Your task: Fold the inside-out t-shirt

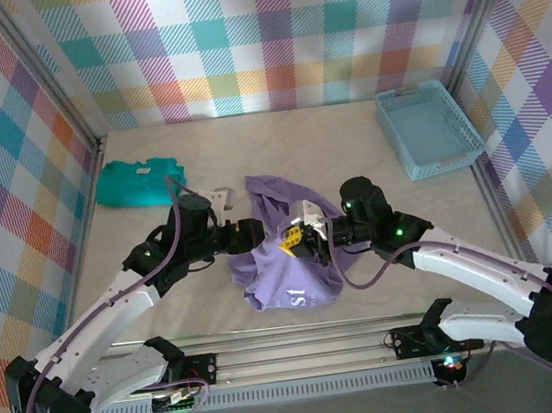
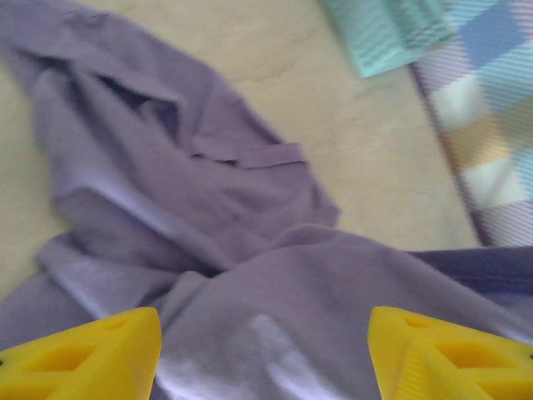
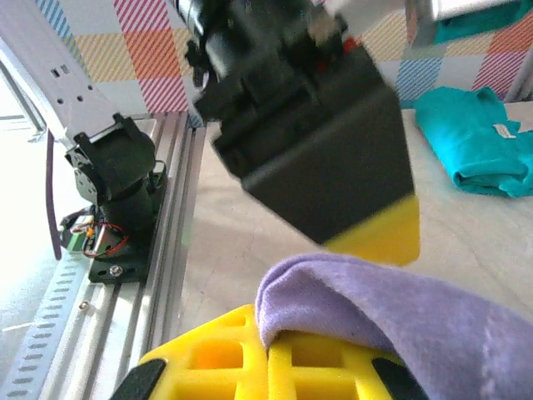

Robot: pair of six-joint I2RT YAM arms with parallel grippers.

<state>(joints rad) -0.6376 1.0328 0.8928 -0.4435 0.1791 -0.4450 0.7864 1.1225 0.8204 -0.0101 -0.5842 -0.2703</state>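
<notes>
Left tool (image 2: pixel 262 354) stands wide just over the t-shirt (image 1: pixel 288 284), its length crosswise between both tools; right tool (image 3: pixel 275 354) pinches a fold

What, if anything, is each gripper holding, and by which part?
The right gripper is shut on the lavender t-shirt, pinching a bunched fold near its middle. The left gripper stands open over the fabric, holding nothing.

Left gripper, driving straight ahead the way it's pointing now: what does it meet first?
The lavender t-shirt: its bunched fabric lies directly ahead, between the left gripper's open fingers, probably almost touching, though depth is unclear.
</notes>
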